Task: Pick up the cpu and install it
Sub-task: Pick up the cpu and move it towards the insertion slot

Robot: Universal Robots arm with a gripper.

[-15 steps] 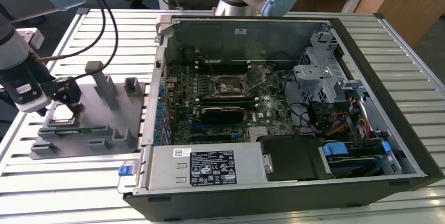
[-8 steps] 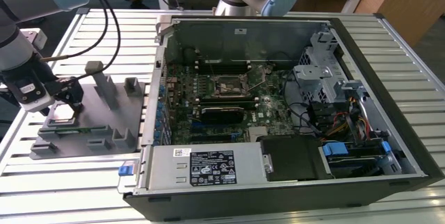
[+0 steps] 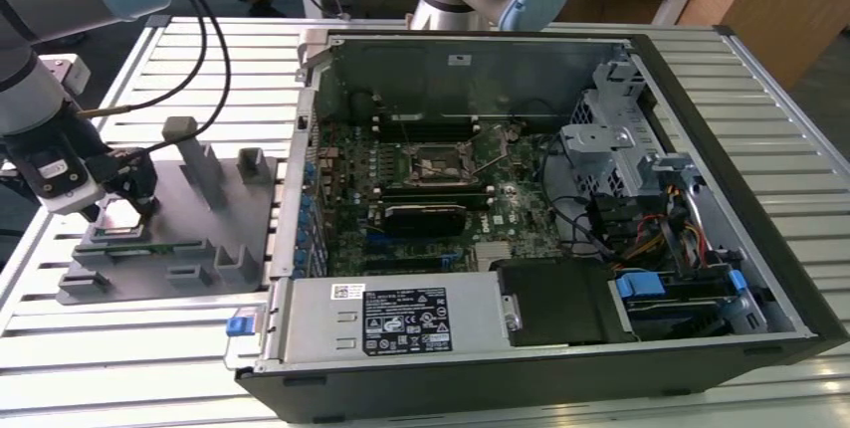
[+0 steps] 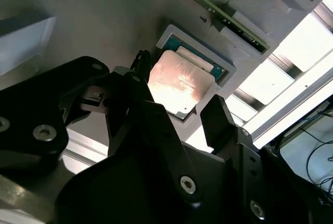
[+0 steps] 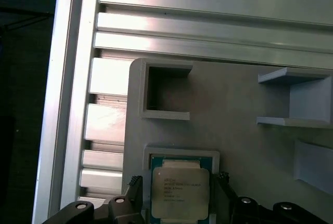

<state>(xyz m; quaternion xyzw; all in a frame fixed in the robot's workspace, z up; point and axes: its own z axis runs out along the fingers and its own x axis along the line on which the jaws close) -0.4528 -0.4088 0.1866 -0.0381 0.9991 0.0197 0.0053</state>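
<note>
Pincer (image 5: 179,180) astride cpu (image 5: 179,195), seemingly apart

**Exterior view:** taken from high on the near side and well back, tilted down across the slatted worktop (image 3: 159,50). The open computer case (image 3: 465,75) sits in the middle and towards the exterior view's right. The grey fixture plate (image 3: 146,269) and the claw (image 3: 119,204) lie at the exterior view's left.

**First wrist view:** just behind the claw (image 5: 179,182), facing straight down on the fixture plate (image 5: 234,99) from close by.

**Second wrist view:** equally close, looking obliquely past the claw (image 4: 179,86) and its black body.

Both wrist views share the cpu (image 5: 179,193) (image 4: 182,83) in its recess, between the parted fingers (image 5: 134,185). The exterior view shows the same spot from far off.
</note>
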